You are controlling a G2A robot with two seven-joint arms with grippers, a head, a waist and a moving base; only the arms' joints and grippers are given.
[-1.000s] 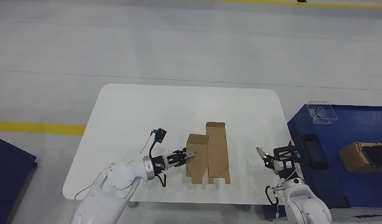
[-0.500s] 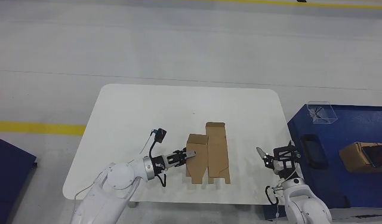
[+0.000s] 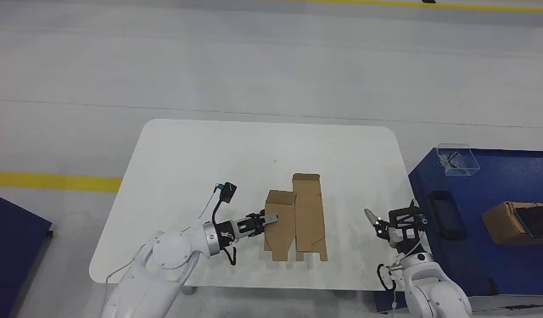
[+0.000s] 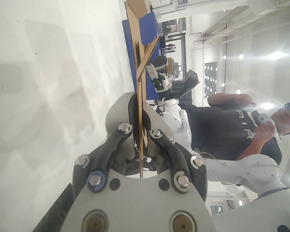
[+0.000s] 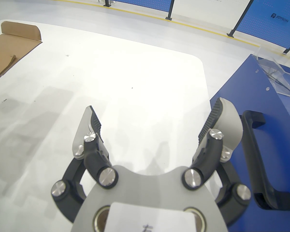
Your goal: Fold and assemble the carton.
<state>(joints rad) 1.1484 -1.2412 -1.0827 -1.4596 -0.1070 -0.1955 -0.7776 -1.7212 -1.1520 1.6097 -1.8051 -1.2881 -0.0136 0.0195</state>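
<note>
One carton point(image 3: 299, 220) on table point(image 3: 212, 161) | left pincer point(image 3: 264, 220) clamps its edge | right pincer point(image 5: 155, 105) spread, well apart

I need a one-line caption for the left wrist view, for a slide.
Left gripper shut on the edge of the flattened carton lying on the white table.

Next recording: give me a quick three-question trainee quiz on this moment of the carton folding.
1. True or false: the right gripper holds the carton.
2. The left gripper is: A) shut on the carton's edge; B) open and empty; C) shut on nothing.
3. Fill in: the carton lies unassembled on the white ____.
Key: 1 false, the right gripper is open and empty; 2 A; 3 table.
</note>
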